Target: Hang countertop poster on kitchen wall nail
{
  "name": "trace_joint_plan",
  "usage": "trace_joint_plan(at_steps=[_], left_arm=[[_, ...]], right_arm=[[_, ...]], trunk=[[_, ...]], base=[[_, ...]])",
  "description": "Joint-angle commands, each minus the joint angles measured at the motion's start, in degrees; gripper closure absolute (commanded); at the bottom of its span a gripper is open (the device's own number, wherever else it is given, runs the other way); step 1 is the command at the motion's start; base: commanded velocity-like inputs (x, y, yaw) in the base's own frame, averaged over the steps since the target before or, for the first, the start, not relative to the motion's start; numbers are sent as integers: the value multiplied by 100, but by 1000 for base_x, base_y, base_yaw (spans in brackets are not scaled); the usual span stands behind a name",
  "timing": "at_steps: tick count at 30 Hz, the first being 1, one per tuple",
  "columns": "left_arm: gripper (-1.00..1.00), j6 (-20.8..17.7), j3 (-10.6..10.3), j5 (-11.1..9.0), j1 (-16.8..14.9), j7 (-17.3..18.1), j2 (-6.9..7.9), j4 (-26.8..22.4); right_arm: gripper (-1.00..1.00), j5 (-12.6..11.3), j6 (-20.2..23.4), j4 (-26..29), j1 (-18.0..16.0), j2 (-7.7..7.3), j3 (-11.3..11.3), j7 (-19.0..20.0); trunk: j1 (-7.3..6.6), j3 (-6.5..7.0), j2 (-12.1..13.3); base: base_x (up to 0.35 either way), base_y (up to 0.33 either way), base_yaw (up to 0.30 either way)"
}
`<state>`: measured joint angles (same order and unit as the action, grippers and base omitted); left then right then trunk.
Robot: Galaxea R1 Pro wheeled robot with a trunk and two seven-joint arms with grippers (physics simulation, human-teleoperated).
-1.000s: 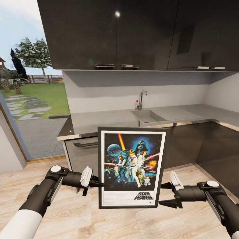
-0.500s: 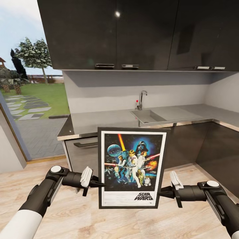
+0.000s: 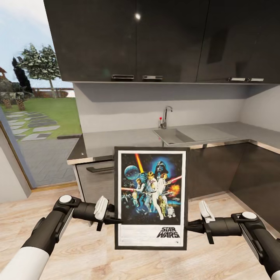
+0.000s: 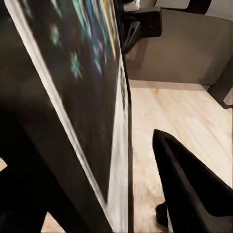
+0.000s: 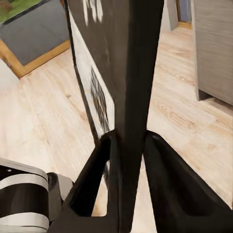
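Note:
The poster (image 3: 151, 198) hangs upright in the air in front of the kitchen countertop (image 3: 116, 142), its print facing me. At the poster's right edge my right gripper (image 3: 191, 226) is shut on the black frame; in the right wrist view both fingers (image 5: 160, 184) press against the poster (image 5: 138, 58). My left gripper (image 3: 113, 218) sits at the left edge, open. In the left wrist view the edge of the poster (image 4: 92, 87) lies between the fingers, and one finger (image 4: 194, 184) stands apart from it. I make out no wall nails on the grey wall.
A moulded sink (image 3: 173, 136) and chrome tap (image 3: 166, 116) sit in the worktop. Dark upper cabinets (image 3: 155, 39) hang above, and dark lower fronts (image 3: 249, 175) wrap round to the right. A large window (image 3: 35, 116) onto a garden is at the left. Wood floor (image 3: 77, 252) lies below.
The right gripper, open a second ago, has shut on the poster's right edge. Since then the poster has turned slightly, looking narrower and taller. Both arms stay put.

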<state>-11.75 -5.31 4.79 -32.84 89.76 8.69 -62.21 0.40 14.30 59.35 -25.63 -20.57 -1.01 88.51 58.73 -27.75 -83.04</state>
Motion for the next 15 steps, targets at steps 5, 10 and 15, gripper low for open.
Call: trace_joint_plan(at_steps=[5, 10, 15], left_arm=[[-100, -69, -5, 22, -4, 25, 12, -3], [-100, -72, -5, 22, -4, 25, 55, 5], [-100, -73, -5, 22, -3, 25, 123, 10]], right_arm=[[100, 4, 99, 1, -3, 0, -8, 26], [100, 4, 99, 2, -3, 0, -6, 26], [100, 4, 99, 6, -3, 0, -5, 26]], trunk=[[0, -6, -4], [0, -6, -4], [0, -6, -4]], base=[[0, 0, 0], [0, 0, 0], [0, 0, 0]])
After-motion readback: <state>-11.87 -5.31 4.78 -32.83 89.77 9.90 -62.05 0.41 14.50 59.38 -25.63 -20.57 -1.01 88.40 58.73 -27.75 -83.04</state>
